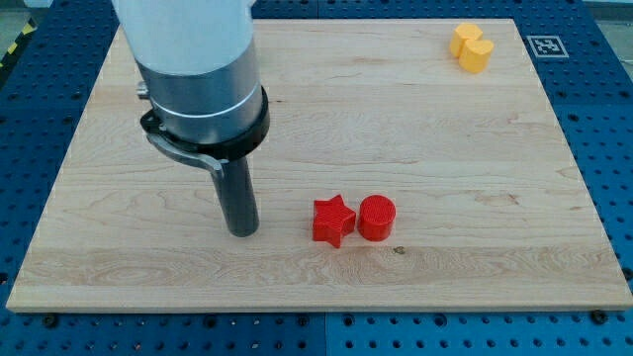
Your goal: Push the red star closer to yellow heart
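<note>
The red star [333, 221] lies near the board's [415, 129] near edge, touching a red cylinder [377, 218] on its right. The yellow heart [472, 47] sits well apart at the far right corner. My tip [242, 231] stands left of the star, apart from it, holding nothing. Current step: approach. Next move: contact the star's near-left side and push toward far right, probably past the cylinder.
</note>
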Action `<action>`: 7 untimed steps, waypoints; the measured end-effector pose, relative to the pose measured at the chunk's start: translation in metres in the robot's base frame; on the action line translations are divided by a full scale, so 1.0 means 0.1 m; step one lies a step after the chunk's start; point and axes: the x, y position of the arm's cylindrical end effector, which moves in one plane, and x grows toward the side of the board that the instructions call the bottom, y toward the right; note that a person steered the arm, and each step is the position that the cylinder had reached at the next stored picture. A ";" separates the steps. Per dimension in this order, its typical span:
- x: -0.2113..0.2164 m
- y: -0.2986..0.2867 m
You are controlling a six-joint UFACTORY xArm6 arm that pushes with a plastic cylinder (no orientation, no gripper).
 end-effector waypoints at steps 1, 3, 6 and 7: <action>0.07 0.56; 0.26 1.44; 0.20 1.42; -0.06 1.43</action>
